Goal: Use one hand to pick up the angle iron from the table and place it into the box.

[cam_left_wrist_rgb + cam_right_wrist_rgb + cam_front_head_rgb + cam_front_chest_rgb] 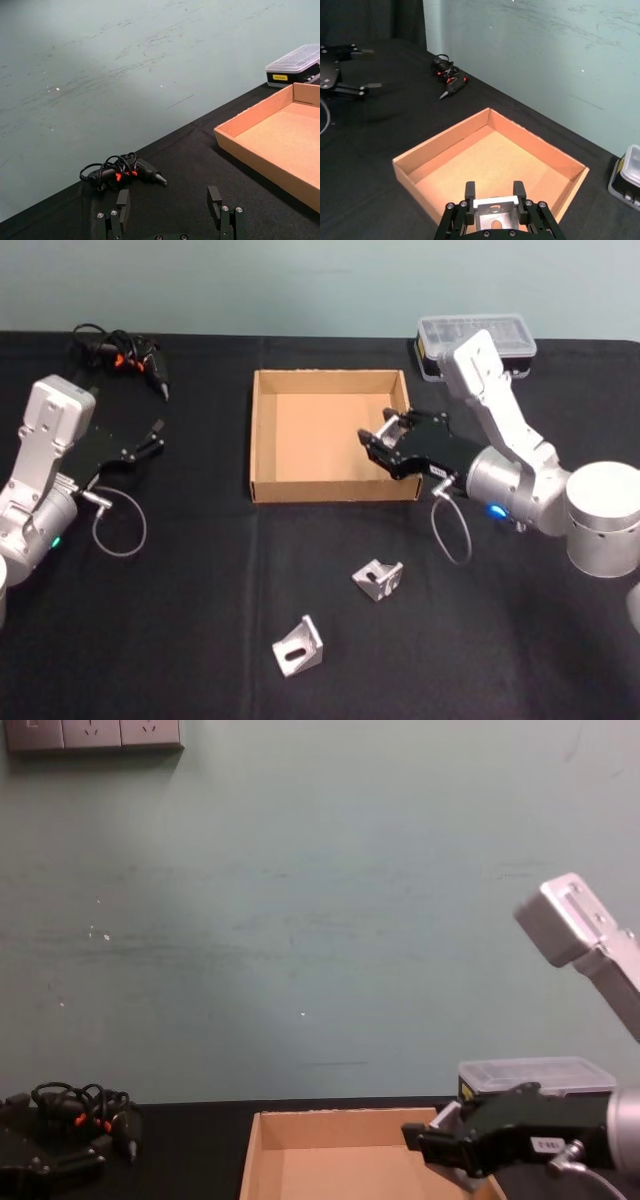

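My right gripper (378,440) hangs over the near right part of the tan box (300,435), shut on a silver angle iron (495,214) that sits between its fingers. In the right wrist view the box (490,160) lies just below and ahead of the gripper (494,192). Two more angle irons lie on the black table (150,640) in front of the box: one (378,580) nearer the box, one (298,647) closer to me. My left gripper (150,440) rests open at the left, well away from the box.
A clear-lidded black organiser case (475,340) stands behind the box at the back right. A black glue gun with a coiled cord (130,355) lies at the back left, beyond the left gripper. The box floor is bare.
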